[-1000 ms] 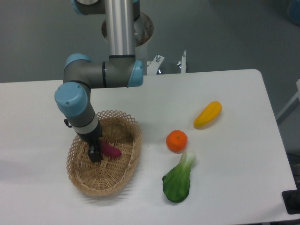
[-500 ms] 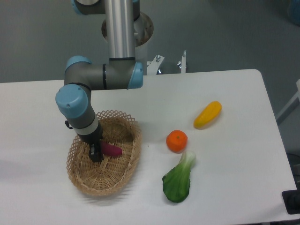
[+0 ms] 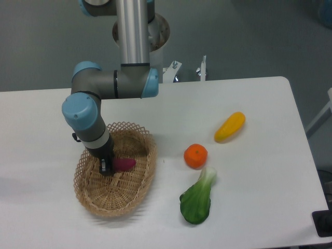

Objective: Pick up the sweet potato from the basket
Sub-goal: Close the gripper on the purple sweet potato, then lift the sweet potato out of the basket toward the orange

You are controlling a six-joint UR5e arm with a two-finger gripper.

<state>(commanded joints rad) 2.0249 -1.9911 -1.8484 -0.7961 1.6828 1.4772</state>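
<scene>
The task looks about midway. At the left of the surface (image 3: pixel 249 98), the basket (image 3: pixel 115 197) sits with the arm reaching down into it from above. The claw (image 3: pixel 107 167) is low inside the basket, its dark fingers at the left end of the sweet potato (image 3: pixel 125 164). The fingers seem drawn in on that end, so I judge the claw to be clamped on the tuber, though the near finger hides the exact contact and the width of the gap cannot be read. The sweet potato is inside the basket, in its far half, close above the woven floor; whether it is touching the weave or just off it I cannot tell. What is left, by my reading, is the lift: bringing the tuber up past the looped rim and clear of the basket.

The sweet potato itself is a short magenta piece, smooth and rounded, sticking out to the right of the claw and lying roughly level. Only its right part shows; the left end is behind the fingers.

Further right, well apart from the basket, an orange (image 3: pixel 195 156) rests on the surface, a green leafy vegetable (image 3: pixel 197 199) lies just near of it, and a yellow elongated vegetable (image 3: pixel 229 126) lies farther off to the right.
</scene>
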